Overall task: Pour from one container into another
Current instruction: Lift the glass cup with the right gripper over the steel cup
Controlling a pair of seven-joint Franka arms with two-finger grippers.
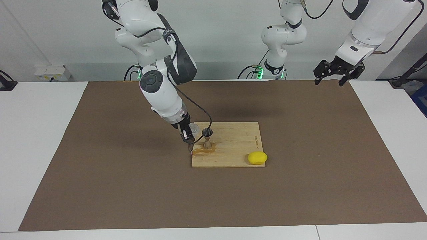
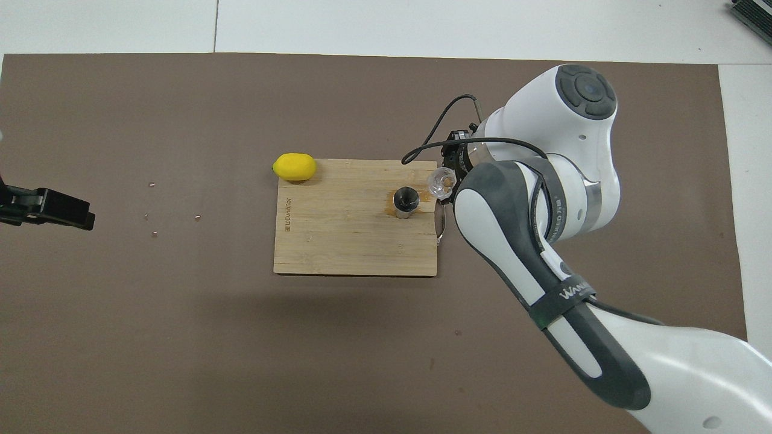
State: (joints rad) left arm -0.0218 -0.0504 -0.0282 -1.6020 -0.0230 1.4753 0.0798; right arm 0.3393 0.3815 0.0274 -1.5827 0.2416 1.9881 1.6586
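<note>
The clear glass tumbler (image 1: pixel 194 127) is held off the surface by the right gripper (image 1: pixel 188 132), whose fingers (image 1: pixel 184 132) are clamped on its sides. It hangs tilted over the handle edge of the wooden cutting board (image 1: pixel 233 150), its mouth turned toward the metal jigger (image 1: pixel 207 137) just beside it — seen from overhead, the tumbler (image 2: pixel 441 183) lies right next to the jigger's open cup (image 2: pixel 406 201) without covering it. The jigger stands upright on the board, toward the right arm's end of it, with a brownish wet patch (image 1: pixel 203 151) spread on the wood at its foot. A yellow lemon (image 1: pixel 257 158) rests at the board's corner toward the left arm's end, farther from the robots than the jigger. The board lies on a brown mat (image 1: pixel 100 186) covering the surface. The left gripper (image 1: pixel 338 71) waits raised over the mat's corner by its own base — its fingers are spread apart and hold nothing.
</note>
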